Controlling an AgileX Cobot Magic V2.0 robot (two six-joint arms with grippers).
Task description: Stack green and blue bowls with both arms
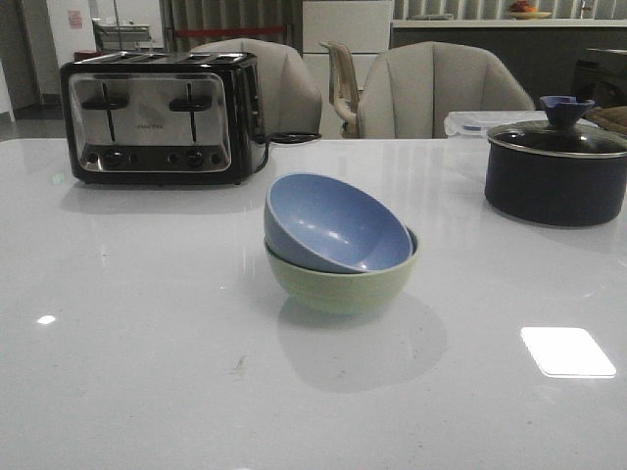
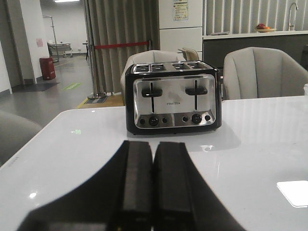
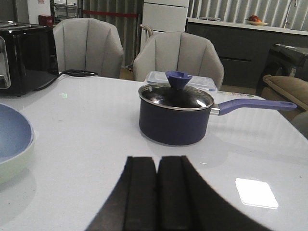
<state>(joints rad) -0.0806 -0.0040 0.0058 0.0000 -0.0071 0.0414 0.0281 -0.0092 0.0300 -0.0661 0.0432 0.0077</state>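
Observation:
The dusty blue bowl (image 1: pixel 333 223) sits tilted inside the pale green bowl (image 1: pixel 338 286) at the middle of the white table. Both also show at the edge of the right wrist view, the blue bowl (image 3: pixel 12 132) inside the green bowl (image 3: pixel 17 163). Neither gripper shows in the front view. My left gripper (image 2: pixel 153 144) is shut and empty, low over the table, facing the toaster. My right gripper (image 3: pixel 157 159) is shut and empty, low over the table, facing the navy pot, with the bowls off to its side.
A black and chrome toaster (image 1: pixel 162 117) stands at the back left, also in the left wrist view (image 2: pixel 172 96). A dark navy lidded pot (image 1: pixel 556 162) stands at the back right, its handle showing in the right wrist view (image 3: pixel 175 115). Grey chairs (image 1: pixel 436 93) stand behind the table.

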